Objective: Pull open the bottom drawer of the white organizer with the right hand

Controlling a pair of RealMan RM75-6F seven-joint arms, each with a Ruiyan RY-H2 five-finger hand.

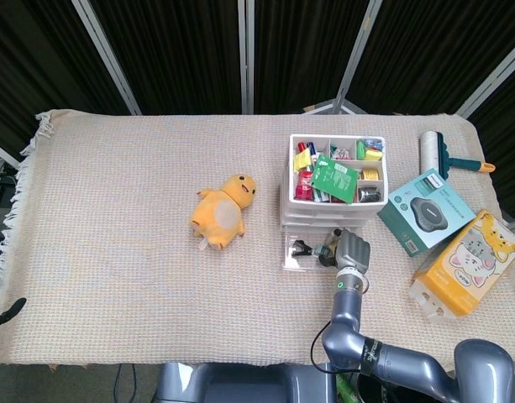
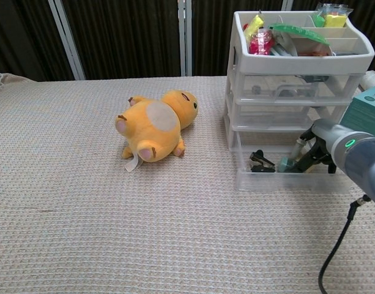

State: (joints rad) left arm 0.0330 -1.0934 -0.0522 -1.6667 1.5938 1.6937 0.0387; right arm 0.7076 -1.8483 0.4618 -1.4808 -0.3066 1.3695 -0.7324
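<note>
The white organizer [image 1: 287,197] [image 2: 236,61] stands right of the table's centre, its top tray full of small colourful items. Its clear bottom drawer [image 1: 301,263] [image 2: 260,179] is pulled out toward me, with a black clip [image 2: 259,160] and other small things inside. My right hand [image 1: 352,250] [image 2: 319,147] is at the right part of that drawer. Its dark fingers [image 2: 304,160] curl down behind the drawer's front wall and grip it. The left hand shows at the left edge of the head view.
An orange plush toy [image 1: 222,210] [image 2: 153,125] lies left of the organizer. Right of it are a green box [image 1: 425,210], a yellow cat-print box [image 1: 469,262] and a lint roller [image 1: 433,151]. A woven cloth [image 1: 114,210] covers the table.
</note>
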